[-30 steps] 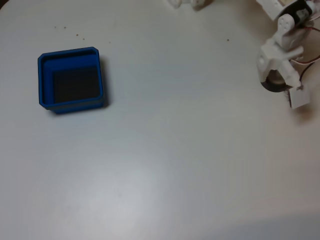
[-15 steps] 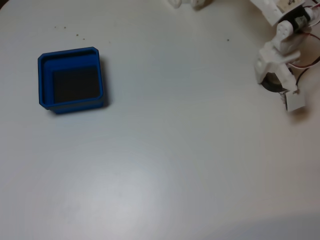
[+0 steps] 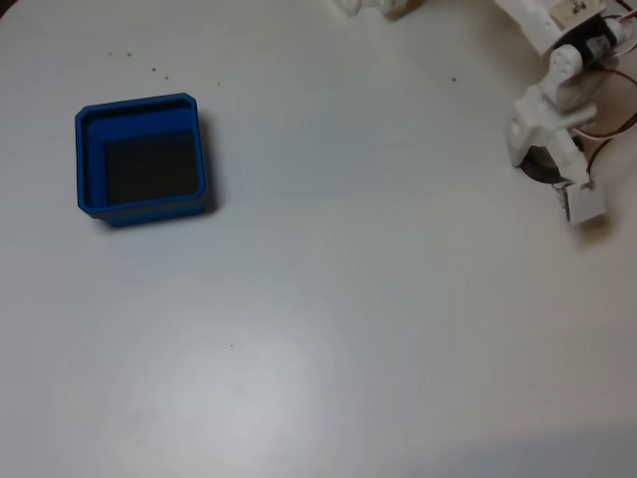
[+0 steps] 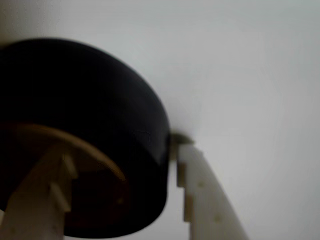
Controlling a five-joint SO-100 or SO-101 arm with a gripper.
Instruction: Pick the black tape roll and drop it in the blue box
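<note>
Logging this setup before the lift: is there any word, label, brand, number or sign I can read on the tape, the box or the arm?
None can be read.
Black tape roll: plain black side, tan core, no print seen.
Blue box: plain walls and dark floor.
Arm: a tan patch at the fixed view's top edge bears dark marks, too small to read.
</note>
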